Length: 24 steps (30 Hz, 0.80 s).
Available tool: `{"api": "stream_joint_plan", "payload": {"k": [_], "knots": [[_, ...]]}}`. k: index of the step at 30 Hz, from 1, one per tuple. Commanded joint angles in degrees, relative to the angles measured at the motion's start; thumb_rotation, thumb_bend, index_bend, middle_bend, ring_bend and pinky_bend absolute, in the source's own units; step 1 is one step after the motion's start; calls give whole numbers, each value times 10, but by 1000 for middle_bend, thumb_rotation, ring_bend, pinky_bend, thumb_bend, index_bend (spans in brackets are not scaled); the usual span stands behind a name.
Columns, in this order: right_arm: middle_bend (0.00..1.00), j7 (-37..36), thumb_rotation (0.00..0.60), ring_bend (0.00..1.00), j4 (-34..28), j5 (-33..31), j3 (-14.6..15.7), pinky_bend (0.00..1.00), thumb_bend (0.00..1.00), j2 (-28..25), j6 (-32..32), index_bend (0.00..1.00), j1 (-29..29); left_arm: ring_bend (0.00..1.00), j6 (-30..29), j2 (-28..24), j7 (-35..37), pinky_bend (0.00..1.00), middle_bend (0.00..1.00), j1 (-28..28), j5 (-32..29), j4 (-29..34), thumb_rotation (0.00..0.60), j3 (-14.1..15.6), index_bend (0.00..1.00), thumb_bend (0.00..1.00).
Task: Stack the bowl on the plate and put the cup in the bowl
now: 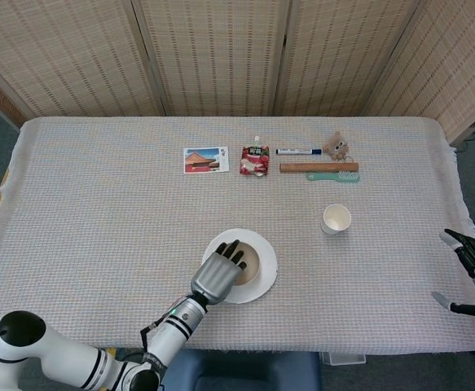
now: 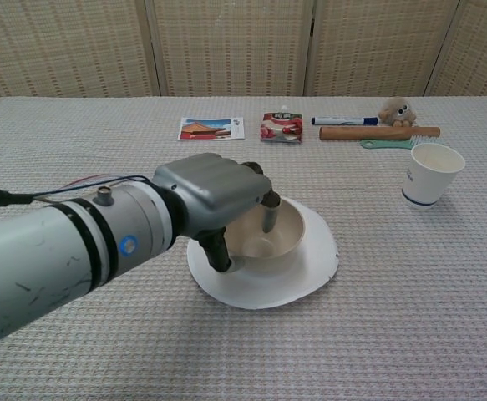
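Sitting upright on the white plate (image 2: 310,276), the beige bowl (image 2: 281,238).

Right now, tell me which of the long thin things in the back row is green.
The comb, nearest the cup. The rod behind it is brown; the marker behind that is white with dark ends.

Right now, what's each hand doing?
Left hand: letting go of the bowl on the plate.
Right hand: open, holding nothing, beyond the table edge.

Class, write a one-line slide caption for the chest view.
Left hand releases the bowl on the plate; cup waits aside.
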<state>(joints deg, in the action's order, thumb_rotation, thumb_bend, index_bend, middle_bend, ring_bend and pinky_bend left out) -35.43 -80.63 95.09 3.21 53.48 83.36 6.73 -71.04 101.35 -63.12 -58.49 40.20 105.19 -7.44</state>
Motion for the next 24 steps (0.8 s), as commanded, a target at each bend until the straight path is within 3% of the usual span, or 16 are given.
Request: {"api": "stream_joint_plan", "payload": {"k": [1, 8, 12, 18, 24], "knots": [[0, 3, 600, 0, 0, -2, 0, 0, 226, 1, -2, 0, 0, 0, -39, -23, -11, 190, 224, 11, 16, 46, 600, 8, 321, 355], [0, 30, 600, 0, -13, -5, -2, 0, 226, 2, 4, 0, -4, 0, -179, -125, -56, 189, 99, 72, 86, 200, 600, 73, 159, 351], [0, 66, 600, 0, -27, -6, -1, 0, 226, 6, -5, 0, -3, 0, -247, -203, -4, 189, 24, 140, 168, 253, 600, 134, 65, 349], [0, 138, 600, 0, -64, -14, -6, 0, 226, 13, -10, 0, -3, 0, -266, -321, 207, 189, 11, 239, 284, 204, 600, 214, 46, 349], [0, 229, 600, 0, -144, -46, -25, 0, 226, -33, -114, 0, 56, 0, -248, -386, 395, 188, 6, 300, 340, 110, 600, 236, 49, 349]]}}
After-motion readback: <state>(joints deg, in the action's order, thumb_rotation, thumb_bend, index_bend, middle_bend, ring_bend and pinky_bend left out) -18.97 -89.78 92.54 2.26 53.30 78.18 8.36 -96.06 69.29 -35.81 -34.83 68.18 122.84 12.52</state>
